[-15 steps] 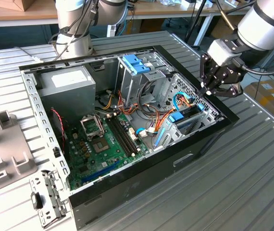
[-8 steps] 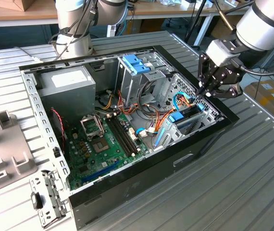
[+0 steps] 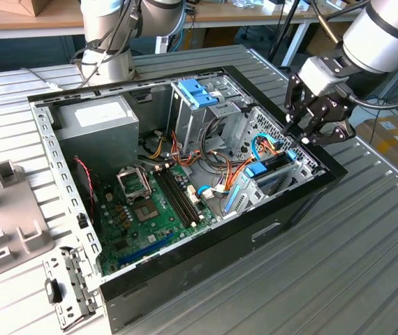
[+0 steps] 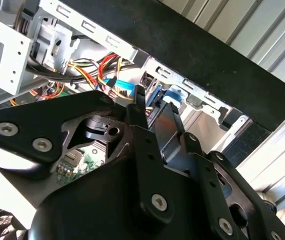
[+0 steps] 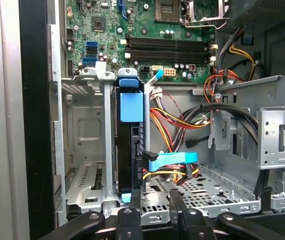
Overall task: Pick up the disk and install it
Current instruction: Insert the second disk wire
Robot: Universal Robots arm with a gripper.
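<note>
In the exterior view's middle, reaching under the gripper, the computer case [image 3: 185, 269] lies on its side with the panel off, so that the motherboard [image 3: 153, 213] and the grey power supply [image 3: 105, 125] face up and everything inside can be reached from above. Nearer the gripper, a light-blue latch piece [image 3: 199, 92] tops the upper drive cage.

Further toward the exterior view's right, the gripper [image 3: 318, 120] hangs over the front end of the case, just above the drive cage [image 5: 85, 150]. Its fingers stand partly apart: in the second wrist view the gripper [image 4: 142, 112] shows dark linkages and a narrow tip reaching into the bay, but nothing reads as clamped between the fingers.

The disk [image 5: 130, 142] sits directly below the gripper, standing on edge in a slot of the cage, held between the metal walls by its blue rails. In the first wrist view its blue tab faces the gripper, probably because that end is the one meant for handling. In the exterior view the disk [image 3: 272, 171] appears as a dark slab with blue trim beneath the hand. It looks seated in the bay rather than carried, so the installation seems far along. Beside it, orange and yellow cables [image 5: 170, 125] and a blue connector [image 5: 170, 161] lie loose, close to the gripper's tip.
</note>
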